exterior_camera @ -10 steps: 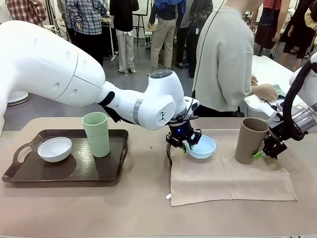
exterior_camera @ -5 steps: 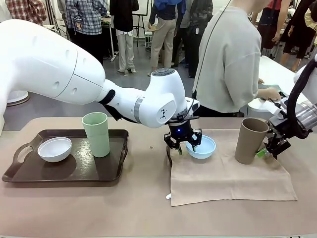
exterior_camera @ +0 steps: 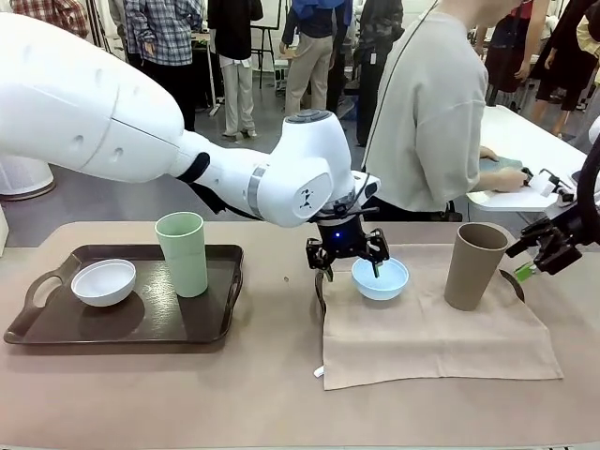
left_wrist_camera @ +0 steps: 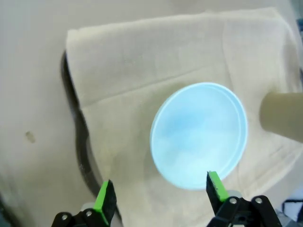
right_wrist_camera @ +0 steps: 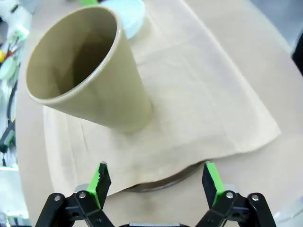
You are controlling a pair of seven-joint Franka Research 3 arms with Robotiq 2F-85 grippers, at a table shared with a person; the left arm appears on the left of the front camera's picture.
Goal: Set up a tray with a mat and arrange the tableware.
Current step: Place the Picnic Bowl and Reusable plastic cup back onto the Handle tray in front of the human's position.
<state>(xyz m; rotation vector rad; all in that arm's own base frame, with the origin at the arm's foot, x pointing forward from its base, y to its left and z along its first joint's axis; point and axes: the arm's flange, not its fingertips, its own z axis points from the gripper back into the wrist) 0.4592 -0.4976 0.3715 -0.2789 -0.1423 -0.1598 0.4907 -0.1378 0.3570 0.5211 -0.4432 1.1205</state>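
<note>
Left hand (exterior_camera: 345, 266): jaws spread wide and holding nothing. It hovers over the left rim of the light blue bowl (exterior_camera: 381, 278), with one finger above the bowl and the other outside it.
Right hand (exterior_camera: 542, 255): jaws wide apart and empty, at the right edge of the surface (exterior_camera: 262, 394). It is near the tan tumbler (exterior_camera: 476, 265) without touching it.
Light blue bowl: sits upright on the left part of the mat (exterior_camera: 431, 342) and looks empty in the left wrist view.
Tan tumbler: stands upright on the mat's right part, mouth up, well apart from the light blue bowl.
Mat: a beige cloth spread flat on the surface. A dark curved rim (exterior_camera: 320, 292) shows from under its left and right edges.
Tray (exterior_camera: 56, 330): dark brown with handles, at the left of the surface.
White bowl (exterior_camera: 103, 281): on the tray's left half.
Green tumbler (exterior_camera: 183, 253): upright on the tray, just right of the white bowl.
Person (exterior_camera: 427, 122): stands at the far side, with a hand on another table.
</note>
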